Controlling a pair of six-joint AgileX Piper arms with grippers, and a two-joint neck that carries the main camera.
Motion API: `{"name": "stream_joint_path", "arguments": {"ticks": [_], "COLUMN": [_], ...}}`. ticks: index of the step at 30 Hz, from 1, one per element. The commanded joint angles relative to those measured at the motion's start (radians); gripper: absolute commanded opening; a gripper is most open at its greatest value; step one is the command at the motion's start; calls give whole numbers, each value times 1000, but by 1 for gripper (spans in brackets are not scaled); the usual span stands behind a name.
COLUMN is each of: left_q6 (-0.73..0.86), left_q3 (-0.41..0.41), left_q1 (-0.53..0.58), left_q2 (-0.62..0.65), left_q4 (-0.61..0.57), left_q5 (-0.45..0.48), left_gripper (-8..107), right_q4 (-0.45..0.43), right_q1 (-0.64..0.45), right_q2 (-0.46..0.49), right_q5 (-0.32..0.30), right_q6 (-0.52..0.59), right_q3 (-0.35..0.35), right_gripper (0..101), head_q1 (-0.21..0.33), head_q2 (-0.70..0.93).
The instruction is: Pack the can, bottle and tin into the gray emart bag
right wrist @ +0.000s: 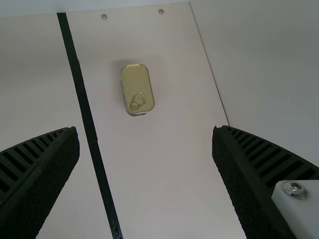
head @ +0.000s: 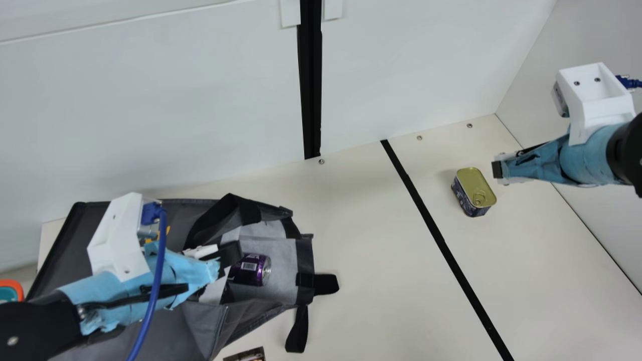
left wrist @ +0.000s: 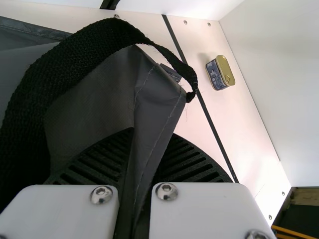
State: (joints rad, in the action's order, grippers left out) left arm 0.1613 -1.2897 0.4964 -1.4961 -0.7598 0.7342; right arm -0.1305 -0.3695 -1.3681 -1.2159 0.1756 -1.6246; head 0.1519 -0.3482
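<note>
- Left tool [head: 231,254]: pinching the gray bag's [left wrist: 149,119] fabric.
- Right tool [head: 496,169]: spread wide, above the table [head: 381,281], near the tin [head: 469,183].
- Tin: upright, ring-pull end toward the main view's bottom, long axis roughly along the black stripe [head: 435,228].
- Can [head: 249,271]: on its side in the bag, lidded end toward the main view's right; left tool partly hides it.
- Black handle [left wrist: 75,55]: looped beside the left tool.

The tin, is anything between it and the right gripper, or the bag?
Nothing visible stands between the tin and the right gripper. Toward the bag lie only a flat stripe and, at its mouth, a strap.
</note>
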Motion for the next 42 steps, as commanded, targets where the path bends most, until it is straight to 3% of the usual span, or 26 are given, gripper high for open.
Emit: {"name": "stream_joint_path", "arguments": {"ticks": [1,42], "left_q6": [0,0], "left_q3": [0,0], "left_q1": [0,0], "left_q2": [0,0], "left_q4": [0,0], "left_q5": [0,0], "left_gripper": [10,10], "right_q4": [1,68], "right_q1": [-2,-47], "right_q2": [-15,-292], "right_q5": [8,133], "right_q6": [9,89], "right_q3": [-3,-23], "right_gripper": [91,91], "head_q1": [23,23], "head_q2": [-1,-1]}}
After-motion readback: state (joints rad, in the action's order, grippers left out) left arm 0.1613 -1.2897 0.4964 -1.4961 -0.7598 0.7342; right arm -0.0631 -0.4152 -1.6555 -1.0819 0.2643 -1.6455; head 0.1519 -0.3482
